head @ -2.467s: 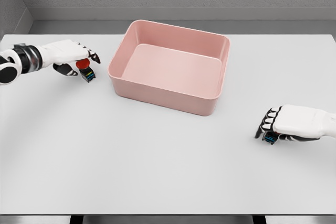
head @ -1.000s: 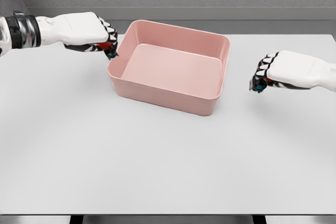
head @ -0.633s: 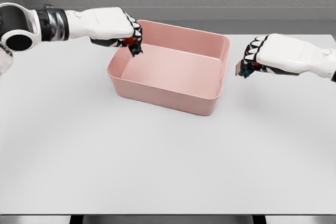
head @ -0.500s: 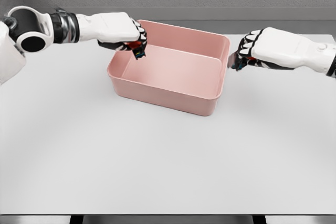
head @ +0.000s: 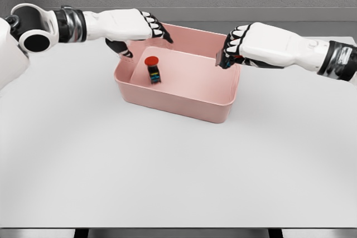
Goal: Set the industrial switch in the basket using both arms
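Observation:
A pink basket (head: pixel 174 101) stands on the white table, a little behind the middle. One industrial switch (head: pixel 152 69), with a red button on a dark body, is inside the basket near its left wall, free of any hand. My left hand (head: pixel 146 33) hovers over the basket's back left corner with its fingers spread and nothing in them. My right hand (head: pixel 230 52) is over the basket's right rim, fingers curled around a second switch (head: pixel 226 58), of which only a small dark part shows.
The white table (head: pixel 178 165) stretches wide in front of the basket. A grey wall runs behind the table's far edge.
Both hands carried their switches from the table sides up to the basket. The left hand has opened and its switch has dropped inside. The right hand has moved left over the right rim.

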Available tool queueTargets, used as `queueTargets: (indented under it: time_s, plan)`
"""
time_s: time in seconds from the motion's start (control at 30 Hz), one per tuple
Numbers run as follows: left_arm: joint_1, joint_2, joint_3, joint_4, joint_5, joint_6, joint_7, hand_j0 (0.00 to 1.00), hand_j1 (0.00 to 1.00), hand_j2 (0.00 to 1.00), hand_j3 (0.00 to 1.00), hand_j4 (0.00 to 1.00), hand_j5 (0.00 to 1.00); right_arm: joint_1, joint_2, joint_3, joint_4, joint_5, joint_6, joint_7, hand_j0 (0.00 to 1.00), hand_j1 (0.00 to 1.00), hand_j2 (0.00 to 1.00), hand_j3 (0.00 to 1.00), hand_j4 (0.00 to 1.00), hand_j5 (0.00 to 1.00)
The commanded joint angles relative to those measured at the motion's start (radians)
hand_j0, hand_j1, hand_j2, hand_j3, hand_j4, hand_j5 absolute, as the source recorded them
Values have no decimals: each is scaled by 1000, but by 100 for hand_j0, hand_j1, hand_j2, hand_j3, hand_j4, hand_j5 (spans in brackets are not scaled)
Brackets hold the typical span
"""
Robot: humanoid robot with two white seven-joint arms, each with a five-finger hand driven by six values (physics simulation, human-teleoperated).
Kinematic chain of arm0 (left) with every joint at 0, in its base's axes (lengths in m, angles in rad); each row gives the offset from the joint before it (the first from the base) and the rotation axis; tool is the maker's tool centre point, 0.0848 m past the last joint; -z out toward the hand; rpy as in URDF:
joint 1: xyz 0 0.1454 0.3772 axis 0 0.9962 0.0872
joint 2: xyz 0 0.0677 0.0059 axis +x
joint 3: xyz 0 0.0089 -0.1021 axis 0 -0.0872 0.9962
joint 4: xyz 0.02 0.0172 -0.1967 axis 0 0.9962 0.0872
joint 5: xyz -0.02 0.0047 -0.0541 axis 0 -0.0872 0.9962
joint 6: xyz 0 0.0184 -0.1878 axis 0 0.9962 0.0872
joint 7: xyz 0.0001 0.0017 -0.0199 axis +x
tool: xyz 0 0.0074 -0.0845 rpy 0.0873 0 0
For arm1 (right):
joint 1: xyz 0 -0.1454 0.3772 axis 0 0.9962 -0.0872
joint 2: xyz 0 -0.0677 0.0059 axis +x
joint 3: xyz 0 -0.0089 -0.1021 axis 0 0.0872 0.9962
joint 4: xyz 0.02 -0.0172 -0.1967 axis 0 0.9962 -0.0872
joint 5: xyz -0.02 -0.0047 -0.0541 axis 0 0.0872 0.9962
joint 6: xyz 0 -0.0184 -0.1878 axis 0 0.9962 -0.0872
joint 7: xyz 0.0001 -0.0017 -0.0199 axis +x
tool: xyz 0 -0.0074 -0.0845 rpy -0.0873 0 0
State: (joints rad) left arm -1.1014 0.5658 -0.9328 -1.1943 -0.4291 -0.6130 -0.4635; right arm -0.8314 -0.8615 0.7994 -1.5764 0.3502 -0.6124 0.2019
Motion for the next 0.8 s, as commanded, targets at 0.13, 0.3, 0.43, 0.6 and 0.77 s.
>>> queueTargets:
  time_s: [0.13,0.3,0.43,0.6,0.77]
  plan:
    - [37,269,11,-13,316,2,2,100,100,100,100,100,100,-14,84,6,33,3,2,1,46,46,46,46,46,46]
    - [101,255,9,-11,319,2,2,100,100,100,100,100,100,-18,133,7,70,3,2,33,55,55,55,55,55,55]
    - [110,261,9,-8,317,2,2,100,100,100,100,100,100,-18,159,9,76,-2,2,31,75,75,75,75,75,75]
    - [118,256,9,-10,317,2,2,100,100,100,100,100,100,-23,171,7,76,-5,2,31,94,94,94,94,94,94]
    - [118,255,9,-10,317,2,2,100,100,100,100,100,100,-31,183,6,85,-7,2,31,95,95,95,95,95,95]
